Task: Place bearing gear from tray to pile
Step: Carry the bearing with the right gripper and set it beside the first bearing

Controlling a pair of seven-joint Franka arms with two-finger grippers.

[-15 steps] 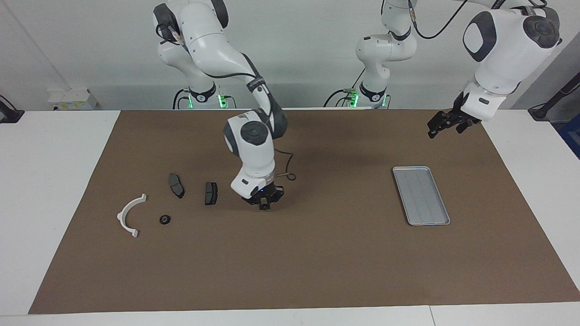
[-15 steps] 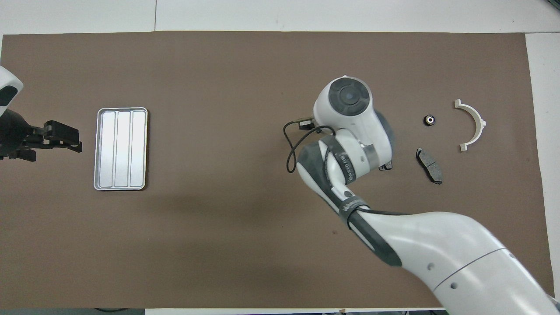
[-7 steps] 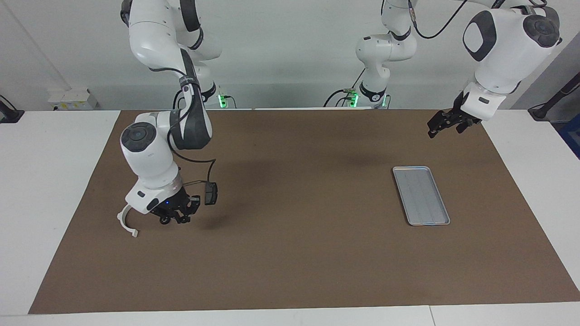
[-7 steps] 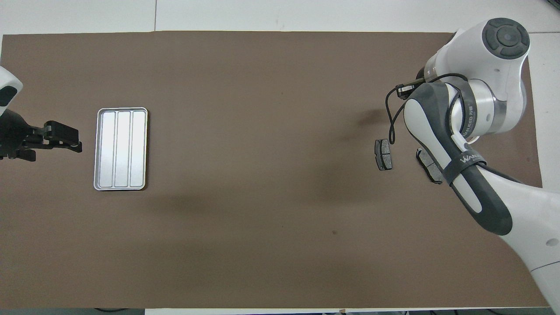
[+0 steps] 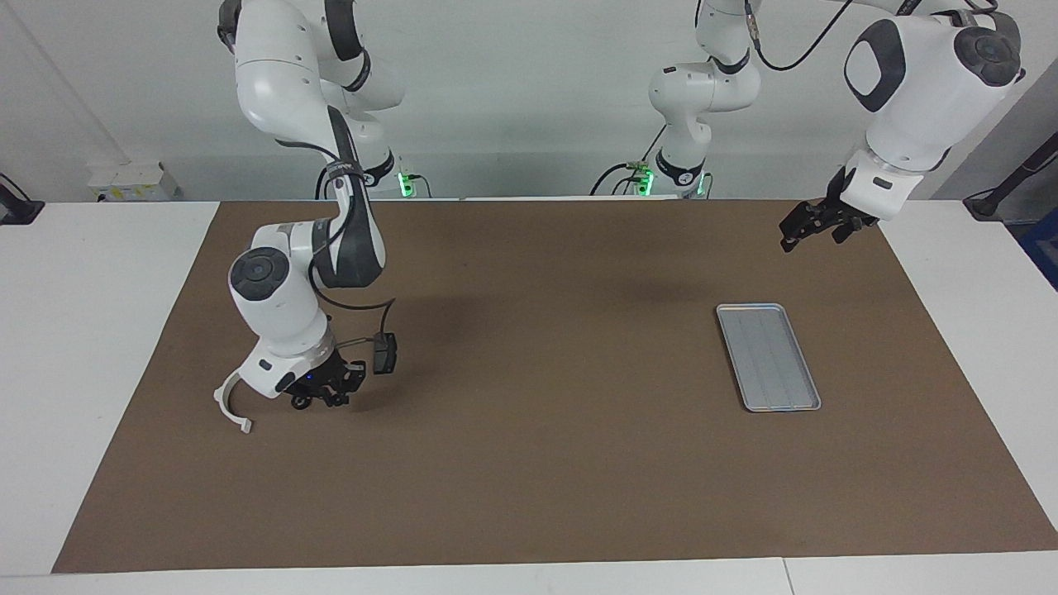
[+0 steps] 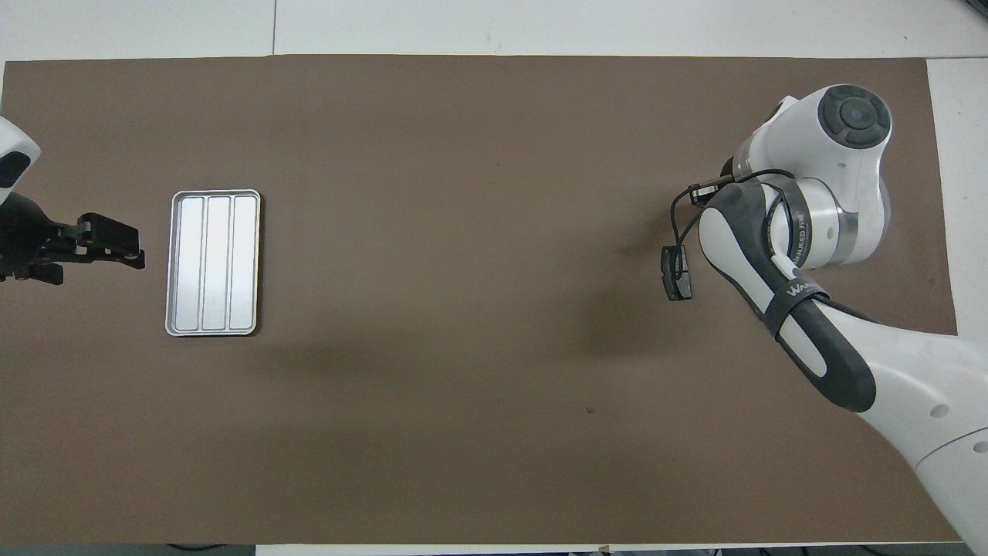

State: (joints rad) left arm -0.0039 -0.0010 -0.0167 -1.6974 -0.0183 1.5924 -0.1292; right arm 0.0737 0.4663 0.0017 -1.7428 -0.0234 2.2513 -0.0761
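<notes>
Both arms (image 5: 306, 74) have glossy white shells with dark grey joint bands and round dark grey end caps. Black cables run along the links. Green lights glow at both bases. Each wrist carries a black gripper. The right forearm (image 6: 803, 340) bears white lettering on a dark band.

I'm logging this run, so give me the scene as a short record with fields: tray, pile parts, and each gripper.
tray: tray holds nothing, toward the left arm's end
pile: white bracket and dark pad visible, apart; other parts hidden by the arm
right gripper: right gripper shut, low at the pile, beside the bracket
left gripper: left gripper open, raised, waiting
</notes>
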